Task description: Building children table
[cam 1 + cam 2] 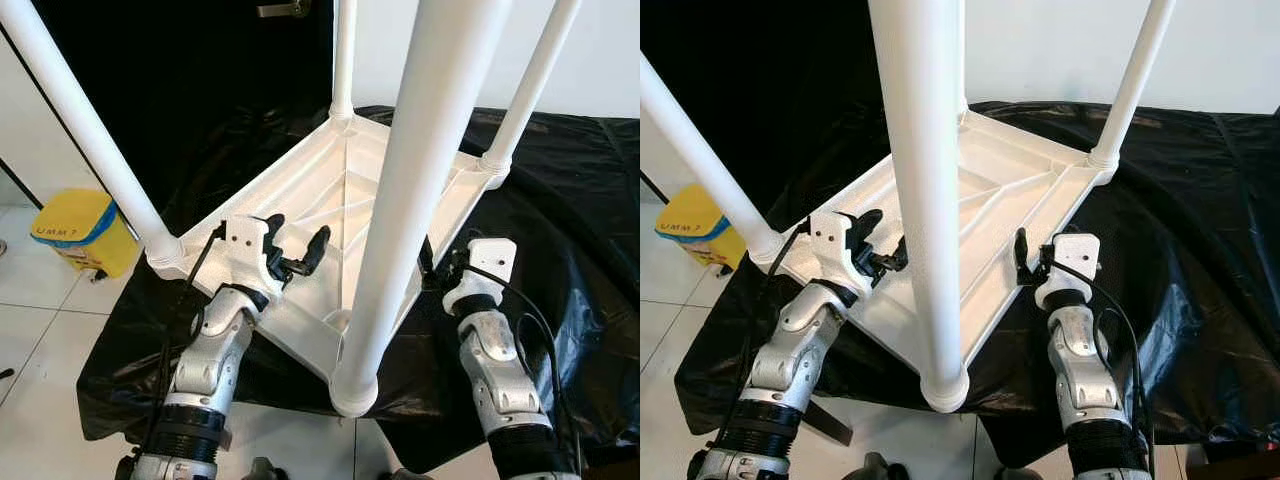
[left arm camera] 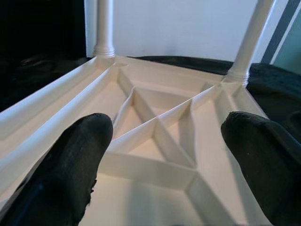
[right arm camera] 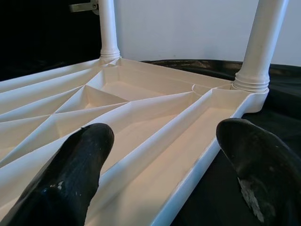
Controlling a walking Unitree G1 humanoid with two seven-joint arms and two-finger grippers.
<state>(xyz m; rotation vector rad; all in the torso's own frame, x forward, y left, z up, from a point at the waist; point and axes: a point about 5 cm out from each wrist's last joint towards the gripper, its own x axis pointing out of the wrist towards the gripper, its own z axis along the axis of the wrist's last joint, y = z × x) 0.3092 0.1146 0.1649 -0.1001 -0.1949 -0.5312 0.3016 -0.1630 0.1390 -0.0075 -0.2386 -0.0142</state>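
A white plastic children's table (image 1: 330, 200) lies upside down on a black sheet, ribbed underside up. White legs stand in its corners: the near one (image 1: 400, 190), the left one (image 1: 85, 130), the far one (image 1: 344, 55) and the right one (image 1: 530, 85). My left gripper (image 1: 295, 252) is open over the near left rim, its fingers (image 2: 70, 165) spread above the ribs. My right gripper (image 1: 1025, 262) is open at the near right rim, one finger (image 3: 70, 174) over the tray and the other (image 3: 263, 165) outside the edge.
The black sheet (image 1: 560, 220) covers a low surface and hangs over its front edge. A yellow bin (image 1: 82, 230) stands on the white tiled floor at the left. A white wall and a dark door are behind.
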